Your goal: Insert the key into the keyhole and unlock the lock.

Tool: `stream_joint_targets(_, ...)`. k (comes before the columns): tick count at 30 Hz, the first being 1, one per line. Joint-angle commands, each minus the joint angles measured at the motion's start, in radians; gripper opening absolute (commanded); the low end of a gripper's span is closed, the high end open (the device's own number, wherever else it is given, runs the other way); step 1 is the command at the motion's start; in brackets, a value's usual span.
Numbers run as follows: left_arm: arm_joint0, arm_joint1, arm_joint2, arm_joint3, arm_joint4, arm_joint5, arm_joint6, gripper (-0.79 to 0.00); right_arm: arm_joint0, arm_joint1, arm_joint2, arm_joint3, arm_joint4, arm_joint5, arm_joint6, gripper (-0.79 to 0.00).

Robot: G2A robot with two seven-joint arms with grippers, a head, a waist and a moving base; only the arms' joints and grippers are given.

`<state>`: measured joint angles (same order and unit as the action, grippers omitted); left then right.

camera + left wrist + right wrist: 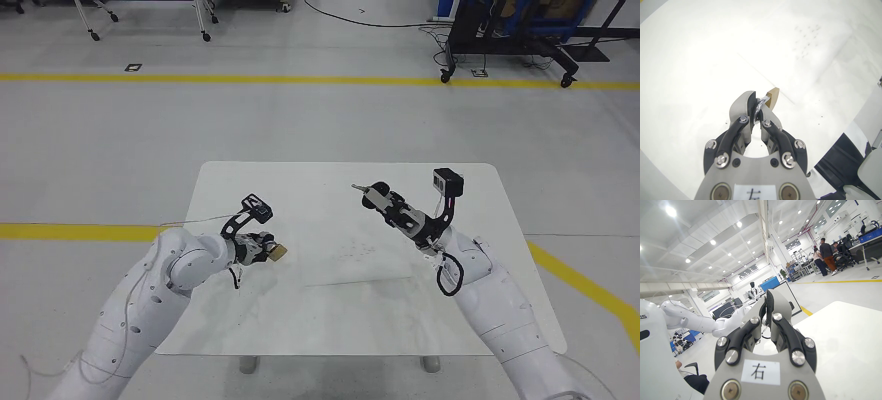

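Observation:
A brass padlock (773,97) with a silver shackle (761,103) hangs off the tip of my left gripper (758,101), which is shut on the shackle. In the top view this padlock (278,252) and the left gripper (264,247) sit above the left half of the table, the lock body pointing right. My right gripper (372,193) is held over the table's far middle, shut on a small key whose thin metal tip (355,186) points left. In the right wrist view the right gripper (767,298) has its pads pressed together and the key's blade is hidden.
The white table (350,320) has faint scuff marks (352,250) near its middle and bare surface between the two grippers. Its edges lie close to both arms. A dark wheeled rack (510,40) stands on the floor far behind.

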<state>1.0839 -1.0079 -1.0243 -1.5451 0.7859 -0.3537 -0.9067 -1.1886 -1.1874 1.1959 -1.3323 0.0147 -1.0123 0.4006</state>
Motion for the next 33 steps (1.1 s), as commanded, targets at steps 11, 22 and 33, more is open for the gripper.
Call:
stream_joint_targets(11,-0.083,-0.008,-0.06,0.203,-0.559,-0.096,-0.189,-0.785,0.0,0.0,0.0,0.0,0.0,0.0,0.0,-0.785)
stream_joint_targets(22,-0.438,-0.119,0.133,0.78,-1.419,0.185,-0.629,-0.785,0.0,0.0,0.0,0.0,0.0,0.0,0.0,-0.785)
stream_joint_targets(33,-0.465,-0.135,0.18,0.831,-1.512,0.209,-0.621,-0.785,-0.003,0.0,-0.001,-0.004,-0.005,0.014,-0.003,-0.785)
